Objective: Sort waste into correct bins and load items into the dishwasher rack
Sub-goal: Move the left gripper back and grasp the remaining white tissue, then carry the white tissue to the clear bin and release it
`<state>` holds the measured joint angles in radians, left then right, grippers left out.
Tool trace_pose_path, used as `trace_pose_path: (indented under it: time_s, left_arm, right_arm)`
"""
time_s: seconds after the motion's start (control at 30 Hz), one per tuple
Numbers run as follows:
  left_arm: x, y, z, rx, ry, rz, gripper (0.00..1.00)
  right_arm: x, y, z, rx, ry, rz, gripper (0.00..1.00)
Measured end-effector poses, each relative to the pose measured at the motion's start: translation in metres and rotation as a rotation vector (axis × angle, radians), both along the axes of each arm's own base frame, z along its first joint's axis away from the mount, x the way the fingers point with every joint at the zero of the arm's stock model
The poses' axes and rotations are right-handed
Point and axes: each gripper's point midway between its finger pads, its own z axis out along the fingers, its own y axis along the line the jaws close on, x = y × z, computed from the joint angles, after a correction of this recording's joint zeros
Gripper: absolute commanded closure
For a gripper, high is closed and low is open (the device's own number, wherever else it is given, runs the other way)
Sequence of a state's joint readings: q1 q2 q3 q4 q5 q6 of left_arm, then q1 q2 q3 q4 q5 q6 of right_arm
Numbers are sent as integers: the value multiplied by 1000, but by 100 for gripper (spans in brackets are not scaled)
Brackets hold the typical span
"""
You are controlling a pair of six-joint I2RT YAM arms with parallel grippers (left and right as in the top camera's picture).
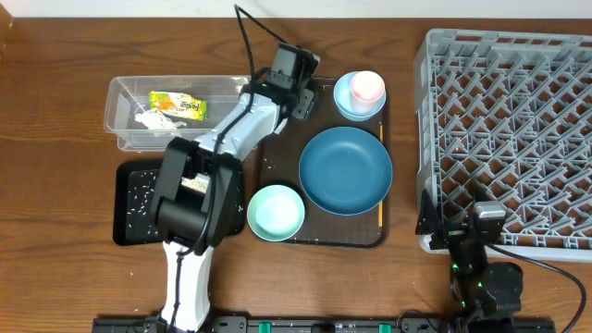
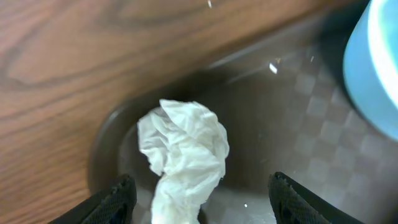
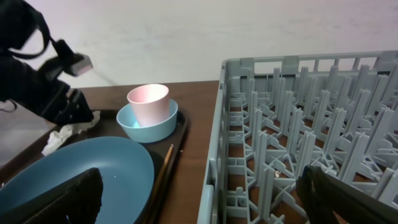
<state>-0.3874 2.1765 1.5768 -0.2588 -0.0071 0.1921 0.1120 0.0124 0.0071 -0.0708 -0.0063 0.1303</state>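
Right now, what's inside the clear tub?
The clear tub holds a green-and-yellow wrapper with crumpled white tissue beside it. The left arm crosses the tub's right end, so anything lying there is hidden.

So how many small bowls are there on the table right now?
2. The mint bowl sits at the tray's near left corner; the light blue bowl at its far right corner holds the pink cup. None seems hidden.

The table [image 2: 74, 56] is grained brown wood with a soft sheen; the tissue [image 2: 183, 152] is thin, crinkled white paper. The rack [image 1: 504, 129] is matt grey plastic, and the tub [image 1: 125, 102] is clear and glossy.
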Motion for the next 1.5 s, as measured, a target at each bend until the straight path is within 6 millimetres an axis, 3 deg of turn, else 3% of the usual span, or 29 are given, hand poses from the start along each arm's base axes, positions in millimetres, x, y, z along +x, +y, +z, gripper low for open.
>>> trace_pose_path:
  time_s: [0.53, 0.77, 0.97, 1.03, 1.1, 1.17, 1.27, 1.4, 1.5]
  left_arm:
    - [-10, 4, -17, 33, 59, -11, 34]
    - [-10, 5, -21, 37, 65, -11, 68]
    - [-8, 4, -20, 34, 55, -13, 81]
    - [-7, 3, -18, 29, 50, -10, 92]
    - [-7, 3, -14, 28, 41, -13, 94]
    - [-5, 2, -5, 22, 24, -15, 94]
    - [1, 0, 23, -3, -37, -14, 94]
    - [7, -2, 85, -52, -160, -12, 94]
    - [6, 8, 138, -79, -257, 15, 94]
  right_arm:
    - [0, 0, 0, 0, 0, 0, 1]
    - [0, 0, 0, 0, 0, 0, 1]
    - [0, 0, 0, 0, 0, 0, 1]
    - [0, 0, 0, 0, 0, 0, 1]
    - [0, 0, 0, 0, 0, 0, 1]
    - [0, 0, 0, 0, 0, 0, 1]
    - [0, 0, 0, 0, 0, 0, 1]
    - [0, 0, 0, 0, 0, 0, 1]
    - [0, 0, 0, 0, 0, 0, 1]
